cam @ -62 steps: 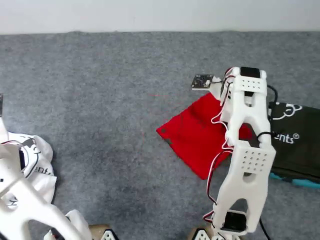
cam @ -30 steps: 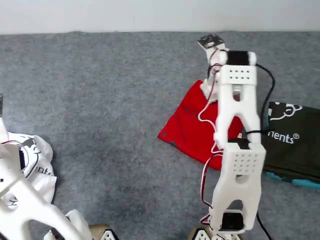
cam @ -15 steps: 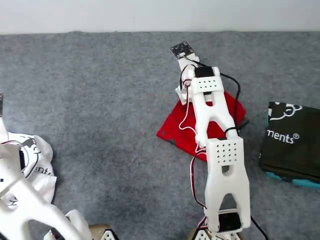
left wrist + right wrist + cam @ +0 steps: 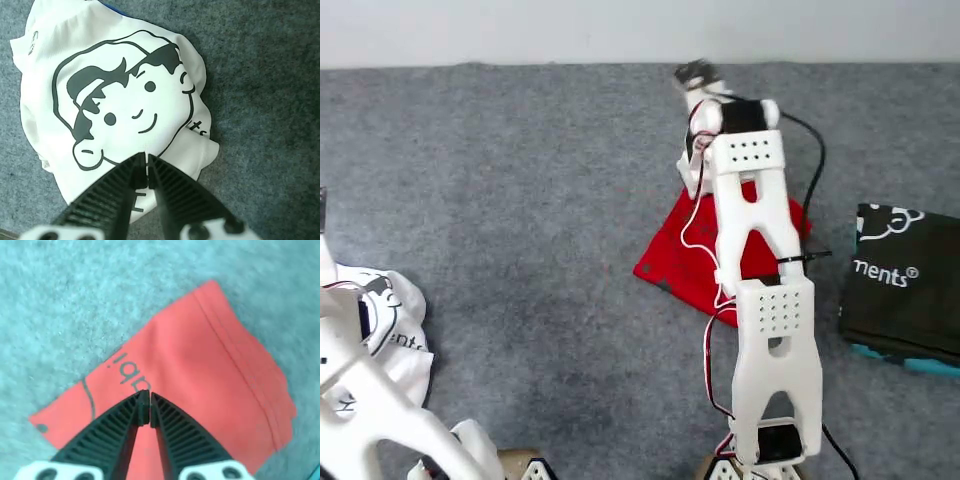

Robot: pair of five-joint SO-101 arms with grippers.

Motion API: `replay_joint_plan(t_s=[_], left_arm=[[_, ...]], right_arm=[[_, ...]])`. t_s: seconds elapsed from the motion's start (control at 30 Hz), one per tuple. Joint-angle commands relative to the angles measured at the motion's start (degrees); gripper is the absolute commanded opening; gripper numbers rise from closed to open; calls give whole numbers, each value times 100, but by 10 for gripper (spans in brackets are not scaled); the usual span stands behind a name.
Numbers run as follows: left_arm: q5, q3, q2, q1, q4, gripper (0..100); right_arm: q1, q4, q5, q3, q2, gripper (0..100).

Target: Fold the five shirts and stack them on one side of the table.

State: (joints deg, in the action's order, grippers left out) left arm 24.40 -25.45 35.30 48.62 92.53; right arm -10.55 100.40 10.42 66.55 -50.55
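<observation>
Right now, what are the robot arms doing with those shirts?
The right tool hangs shut over a folded red shirt in the middle of the table. The left tool hangs shut over a rumpled white shirt with a cartoon face on it. A folded black shirt lies on a blue cloth at the table's right edge.

Matt cloth shirt (image 4: 672, 255) (rough felt tabletop (image 4: 520, 200))

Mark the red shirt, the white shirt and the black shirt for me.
red shirt (image 4: 665, 260), high view, on its bare left part.
white shirt (image 4: 125, 100), left wrist view, on the printed face.
black shirt (image 4: 905, 312), high view, below its print.
</observation>
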Motion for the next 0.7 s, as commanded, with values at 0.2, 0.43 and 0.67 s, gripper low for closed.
replay_joint_plan(t_s=[0.2,0.43,0.67], left_arm=[[44,75,141,0,-70,14],[44,75,141,0,-70,14],[44,75,141,-9,-70,14]], right_arm=[[259,259,-1837,-1776,1815,9],[409,233,-3033,-3596,2563,147],[646,-233,-3701,-3807,1974,397]])
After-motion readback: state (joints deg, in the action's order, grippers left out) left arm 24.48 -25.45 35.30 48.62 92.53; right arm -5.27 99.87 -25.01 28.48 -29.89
